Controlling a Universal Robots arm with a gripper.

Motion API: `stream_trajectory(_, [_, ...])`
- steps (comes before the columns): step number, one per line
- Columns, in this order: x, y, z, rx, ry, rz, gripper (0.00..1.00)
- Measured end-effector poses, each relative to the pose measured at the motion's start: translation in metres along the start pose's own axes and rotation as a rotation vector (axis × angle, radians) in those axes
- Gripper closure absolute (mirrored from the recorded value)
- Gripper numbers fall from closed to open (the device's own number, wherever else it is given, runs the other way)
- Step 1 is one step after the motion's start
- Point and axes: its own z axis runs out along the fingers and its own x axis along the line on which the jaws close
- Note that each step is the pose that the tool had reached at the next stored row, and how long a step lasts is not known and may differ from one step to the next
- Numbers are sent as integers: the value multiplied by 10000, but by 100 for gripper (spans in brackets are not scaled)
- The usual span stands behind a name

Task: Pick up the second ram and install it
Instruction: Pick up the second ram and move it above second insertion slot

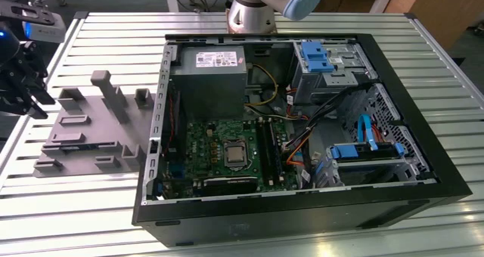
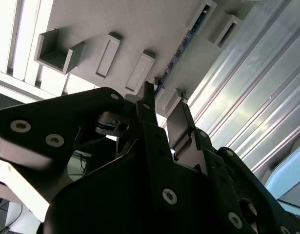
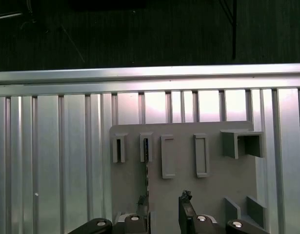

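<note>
Over at the exterior view's left, the gripper (image 1: 22, 84) hung above the edge of the slatted counter (image 1: 90, 211), just beside a grey rack (image 1: 76, 106) and nowhere near the open case (image 1: 302, 217). Its fingers (image 3: 185, 207) were spread apart with nothing between them, as both wrist views showed. Next along came the rack itself, lying flat on the counter, and in it the ram (image 2: 187, 39). This thin blue stick stood on edge, seated in the rack's narrow slots and untouched. In the first wrist view its long axis ran straight away from the gripper, from a far slot back toward the fingertips. The gap between the fingers lay across that axis, so the pads faced the board's two flat sides. The ram did not sit in the middle of the gap, though. It lined up with one finger, close by it, while the other finger stood clear to the side. By my judgement the fingers were set at the right angle for a pinch across the stick's thickness but were offset sideways from it, and they hovered above it without contact. Farther toward the exterior view's right, the case lay open on the counter with the green motherboard (image 1: 219, 138) on its floor, well apart from the ram. Pickup had not yet happened.
</note>
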Motion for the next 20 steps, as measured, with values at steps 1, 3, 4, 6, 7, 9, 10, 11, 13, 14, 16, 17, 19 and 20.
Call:
stream_trajectory(1, [0,0,10,0,0,0,62])
stream_trajectory(3, [2,-1,35,0,1,-1,62])
stream_trajectory(4, [5,-1,48,-2,1,-1,62])
stream_trajectory(6, [8,-1,78,-1,1,0,62])
stream_trajectory(7, [10,-2,96,0,0,0,62])
stream_trajectory(9, [15,-2,128,-1,1,0,62])
stream_trajectory(10, [17,-3,145,0,0,0,62])
stream_trajectory(11, [25,-4,174,-1,1,-1,62])
stream_trajectory(13, [42,-4,199,-4,3,-1,62])
stream_trajectory(14, [53,-5,211,-2,2,-1,62])
stream_trajectory(16, [65,-6,225,1,0,-1,62])
stream_trajectory(17, [65,-6,225,-1,1,0,62])
stream_trajectory(19, [65,-6,225,-1,1,0,62])
stream_trajectory(20, [65,-6,225,-2,1,0,62])
